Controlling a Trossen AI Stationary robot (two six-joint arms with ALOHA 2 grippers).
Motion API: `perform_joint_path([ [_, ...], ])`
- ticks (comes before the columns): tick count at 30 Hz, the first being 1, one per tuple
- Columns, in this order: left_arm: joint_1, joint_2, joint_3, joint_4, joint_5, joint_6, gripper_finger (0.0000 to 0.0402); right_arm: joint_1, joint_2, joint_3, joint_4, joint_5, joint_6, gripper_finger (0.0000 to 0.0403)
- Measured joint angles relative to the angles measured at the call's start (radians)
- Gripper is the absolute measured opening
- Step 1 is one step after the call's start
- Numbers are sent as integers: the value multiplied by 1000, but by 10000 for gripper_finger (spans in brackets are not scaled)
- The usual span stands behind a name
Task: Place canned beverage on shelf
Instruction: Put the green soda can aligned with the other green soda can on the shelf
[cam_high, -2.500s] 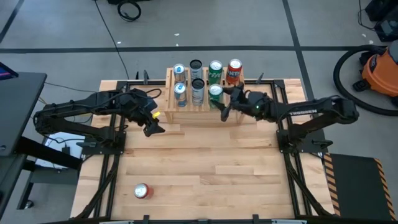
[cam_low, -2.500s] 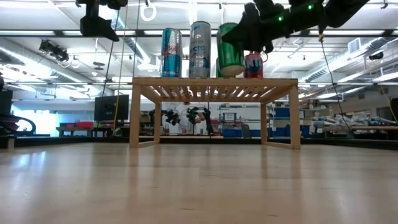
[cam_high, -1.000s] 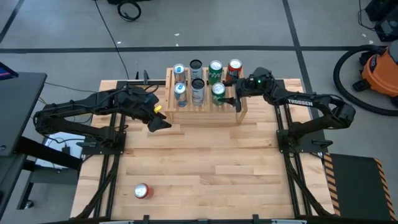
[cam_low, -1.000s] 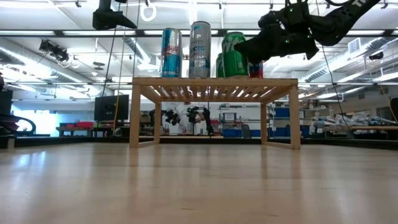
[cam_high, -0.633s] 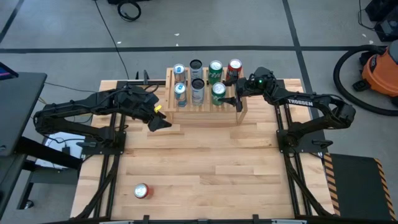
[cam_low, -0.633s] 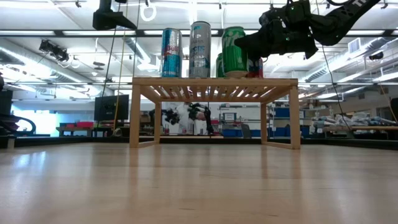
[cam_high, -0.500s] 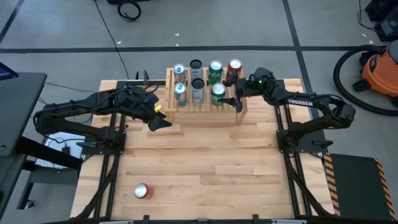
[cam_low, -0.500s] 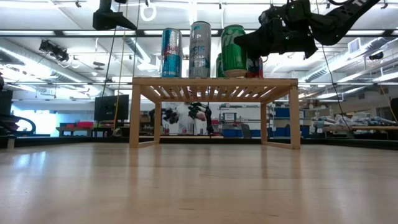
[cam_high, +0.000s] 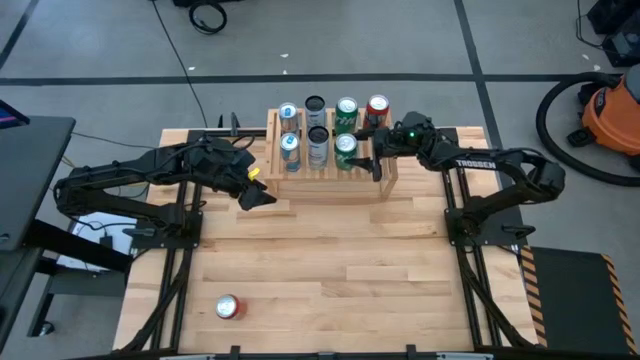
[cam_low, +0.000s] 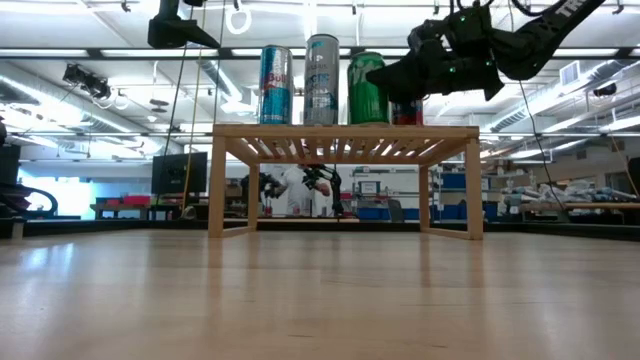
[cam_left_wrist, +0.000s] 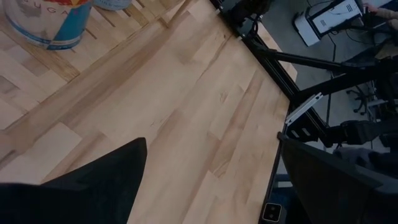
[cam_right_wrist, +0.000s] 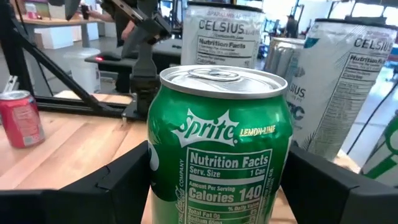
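- Pale wood covers the worktop (cam_high: 330, 260), the biggest thing in sight, with both dark arms reaching in from its sides.
- Next in size, the shelf (cam_high: 325, 172) stands at the worktop's far edge, its slatted top already carrying several cans in two rows.
- Over the shelf's right end sits the right pincer (cam_high: 362, 157), its fingers on either side of the green Sprite can (cam_high: 346, 148); the right wrist view shows a finger close against each flank of the can, so I judge it pinching the can.
- That green Sprite can stands upright on the slats in the near row, beside the tall Celsius can (cam_right_wrist: 336, 87).
- Left of the shelf, above bare worktop, the left pincer (cam_high: 252, 193) waits, spread and empty.
- Smallest, a red can (cam_high: 228, 307) lies alone near the worktop's front-left corner, well apart from everything else.
- Step in hand, as I read it: setting the green can down. The next move calls for spreading the fingers and backing away without nudging neighbouring cans; the red can is left to fetch.
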Motion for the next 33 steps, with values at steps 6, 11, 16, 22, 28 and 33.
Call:
perform_joint_path([
  [6,0,0,0,-1,0,0,373,0,31,2,33,-8,7,321],
  [11,0,0,0,-1,0,0,373,-13,29,2,27,-8,22,307],
  [16,0,0,0,-1,0,0,373,-18,23,2,20,-7,40,324],
  [22,0,0,0,-1,0,4,373,-22,23,0,5,-24,39,378],
  [28,0,0,0,0,0,4,373,-27,23,0,-1,-27,41,388],
  [33,0,0,0,-1,0,2,373,-27,23,0,1,-28,40,389],
])
